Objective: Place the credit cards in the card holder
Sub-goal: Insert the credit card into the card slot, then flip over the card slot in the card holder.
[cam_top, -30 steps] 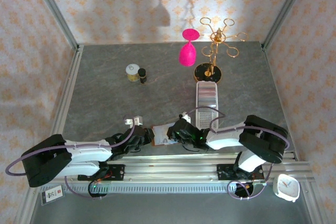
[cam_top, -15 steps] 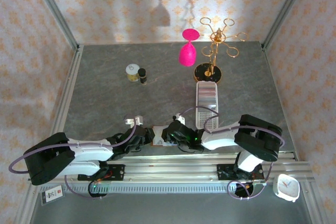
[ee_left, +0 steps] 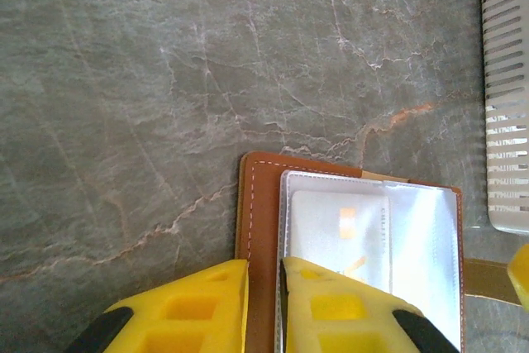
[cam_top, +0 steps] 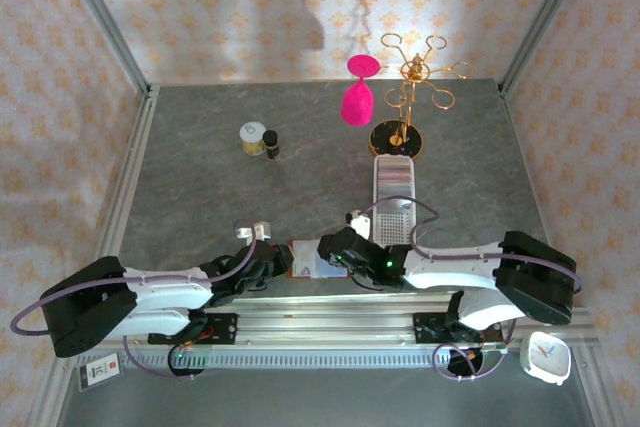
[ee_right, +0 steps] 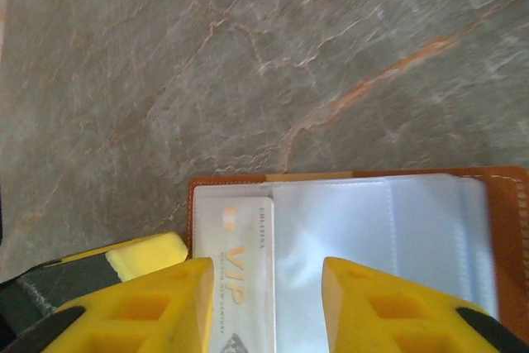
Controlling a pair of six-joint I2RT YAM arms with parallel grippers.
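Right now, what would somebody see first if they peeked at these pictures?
The bright pink glass pops out first, upside down near the far edge of the table beside a gold rack. At the near edge, the left gripper and the right gripper meet over the open brown card holder, a pale card lying in it.

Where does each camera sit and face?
Top external: above, behind the bases, facing down over the table; left arm, right arm show.
Left wrist: on its arm, faces down at the card holder; its jaws stand slightly apart over the leather edge.
Right wrist: on its arm, faces down at a VIP card; its jaws stand apart.
Both wrist views share the card holder.
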